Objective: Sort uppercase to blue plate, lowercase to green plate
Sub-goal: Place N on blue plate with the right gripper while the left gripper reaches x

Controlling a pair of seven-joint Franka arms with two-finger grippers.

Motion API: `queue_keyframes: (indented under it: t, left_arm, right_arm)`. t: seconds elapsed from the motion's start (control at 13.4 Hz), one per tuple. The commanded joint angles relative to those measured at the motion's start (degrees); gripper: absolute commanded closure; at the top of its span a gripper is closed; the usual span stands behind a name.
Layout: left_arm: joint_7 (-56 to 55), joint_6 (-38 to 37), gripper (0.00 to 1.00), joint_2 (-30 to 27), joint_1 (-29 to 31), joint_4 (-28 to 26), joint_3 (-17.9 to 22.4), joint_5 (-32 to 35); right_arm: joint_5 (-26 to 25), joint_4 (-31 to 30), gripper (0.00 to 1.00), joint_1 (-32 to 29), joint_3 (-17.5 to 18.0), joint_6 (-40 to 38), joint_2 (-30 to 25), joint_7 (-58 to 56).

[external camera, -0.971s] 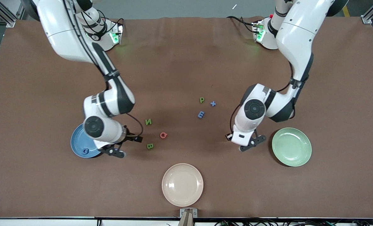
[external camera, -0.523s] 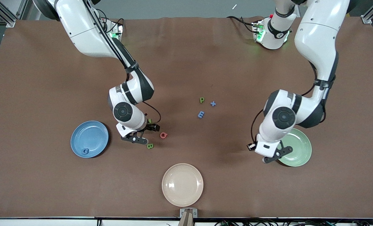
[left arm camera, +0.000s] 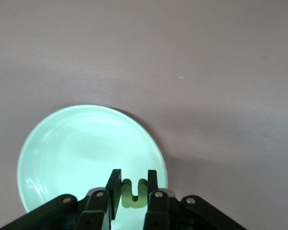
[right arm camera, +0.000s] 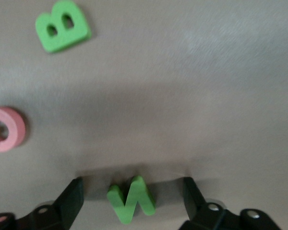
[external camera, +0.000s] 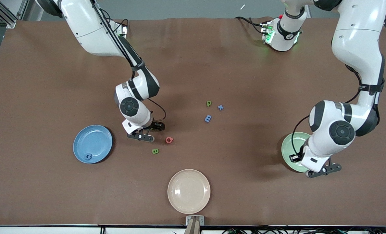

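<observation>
Both arms you were running wore glossy white shells broken by black bands at the joints, each wrist ending in a round dark cap set in a white housing. The right arm (external camera: 102, 35) carried a thin black cable looped loosely from its forearm to the right gripper (external camera: 143, 135), a black two-finger unit on a white mount. The left arm (external camera: 358, 42) had a similar black cable curving down beside its wrist to the left gripper (external camera: 322, 170), also black. Green indicator lights glowed at both white bases (external camera: 282, 35). In the left wrist view, the black finger brackets (left arm camera: 156, 203) showed small silver screws.
</observation>
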Motion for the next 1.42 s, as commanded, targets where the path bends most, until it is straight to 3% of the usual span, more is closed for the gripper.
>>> queue_keyframes:
  t: [0.0,0.15,0.37,0.45,0.6,0.9,1.05,1.35]
  left_arm:
    - [1.0,-0.7,0.93,2.4,1.8,1.9,-0.4,1.8]
    - [1.2,-0.7,0.86,2.6,2.6,1.4,0.0,2.0]
    - [1.9,-0.6,0.62,3.2,3.9,0.1,0.3,2.0]
    - [1.9,-0.7,0.46,3.0,4.0,-0.5,0.3,2.0]
    - [1.7,-0.8,0.0,2.6,4.3,-0.9,0.2,2.0]
    - [1.3,-4.9,0.0,-2.4,3.6,-1.7,-1.2,1.8]
    - [0.3,-8.5,0.0,-4.4,3.8,-2.0,-4.6,1.1]
    - [-8.7,-10.4,0.01,-6.4,3.8,-4.3,-12.4,1.1]
  right_arm:
    - [1.1,-3.1,0.41,1.6,-0.5,0.3,-2.7,-0.1]
    - [1.1,-3.1,0.59,1.7,-0.5,0.0,-3.1,-0.1]
    - [1.1,-3.1,0.81,1.7,-0.5,-0.2,-3.2,-0.1]
    - [1.1,-3.1,0.87,1.6,-0.5,-0.3,-3.2,-0.2]
    - [1.1,-2.8,0.92,1.2,-0.7,-0.8,-3.9,-0.2]
    - [0.4,3.6,0.96,-5.3,-1.1,-8.7,-5.6,-6.5]
    - [0.3,6.5,0.96,-10.3,-1.2,-12.9,-5.6,-13.3]
    - [-1.5,7.3,0.93,-19.6,-1.2,-12.9,-5.1,-27.2]
